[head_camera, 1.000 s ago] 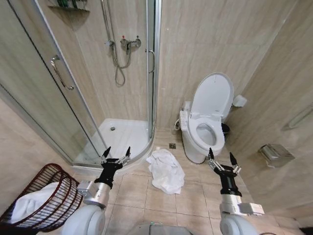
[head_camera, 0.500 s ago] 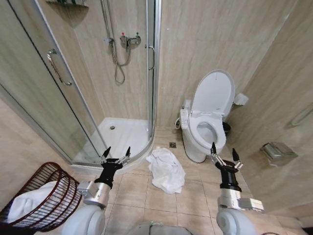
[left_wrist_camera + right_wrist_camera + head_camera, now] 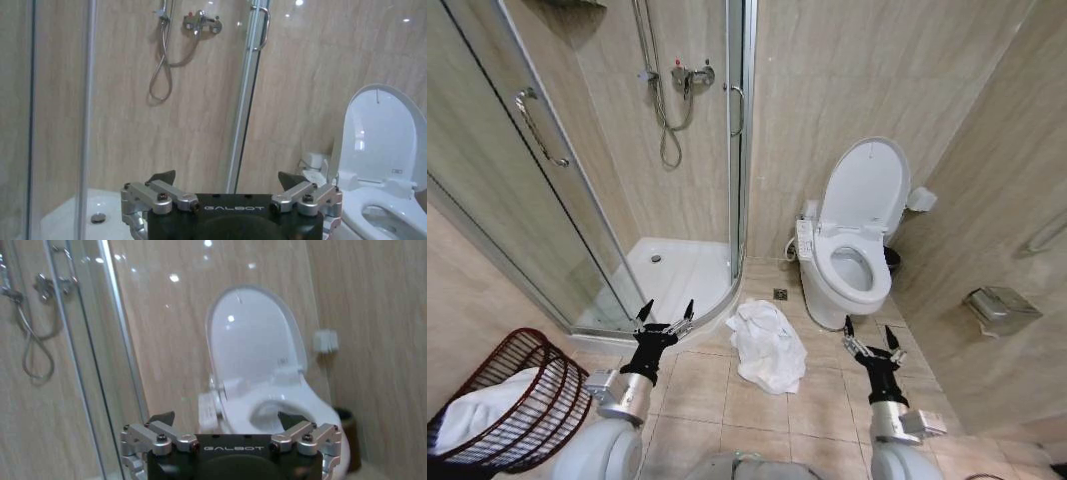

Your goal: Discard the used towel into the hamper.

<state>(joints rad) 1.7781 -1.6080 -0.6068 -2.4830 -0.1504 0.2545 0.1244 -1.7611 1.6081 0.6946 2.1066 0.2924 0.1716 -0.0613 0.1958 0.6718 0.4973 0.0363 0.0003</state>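
- The used towel [image 3: 767, 345], white and crumpled, lies in a heap on the tiled floor [image 3: 727, 410]; everything below is placed relative to it.
- The hamper [image 3: 512, 405], a round dark reddish-brown basket of open slats, stands well apart from the towel on the robot's left side, tilted, with some white cloth [image 3: 477, 415] already inside it.
- The left gripper [image 3: 665, 318] hangs just left of the towel, above the floor by the shower's curved threshold; its fingers are spread wide and grasp nothing. In the left wrist view the same gripper [image 3: 228, 181] faces the shower wall with both fingertips apart.
- The right gripper [image 3: 871, 339] hangs to the right of the towel, near it but not touching, in front of the toilet base; its fingers are likewise spread and empty. In the right wrist view this gripper [image 3: 227, 421] points at the toilet bowl.
- The toilet [image 3: 855, 262], lid raised, stands beyond the towel and to its right, against the wall.
- The glass shower cabin [image 3: 617, 200] lies beyond the towel and to its left, its white tray [image 3: 677, 275] near the towel's far edge.
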